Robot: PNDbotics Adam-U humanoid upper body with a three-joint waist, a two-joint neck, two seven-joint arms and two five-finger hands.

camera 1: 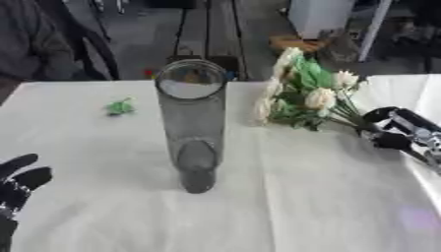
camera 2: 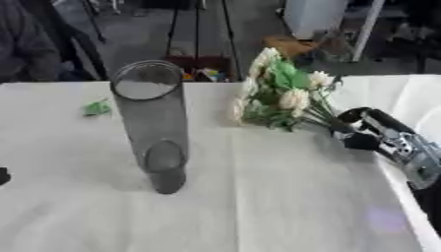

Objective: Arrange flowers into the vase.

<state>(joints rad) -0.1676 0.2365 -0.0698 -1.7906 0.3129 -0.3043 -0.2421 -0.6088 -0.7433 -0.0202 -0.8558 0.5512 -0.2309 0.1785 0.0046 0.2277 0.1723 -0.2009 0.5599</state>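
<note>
Right hand (camera 2: 362, 129): enters from the right edge of the view, forearm running up from the lower right toward the centre. Fingers (camera 2: 355, 116) and thumb are curled together in a pinch at the hand's leading end. Wrist shows silver joint parts behind the black hand.

Left hand (camera 1: 17, 183): rests at the lower left corner in the left eye view, fingers straight and pointing up and to the right, holding nothing. Only a dark tip shows in the right eye view.

The vase (camera 1: 191, 123) stands mid-table (camera 1: 301, 197); flowers (camera 1: 306, 93) lie right of it, a leaf (camera 1: 121, 106) left.
</note>
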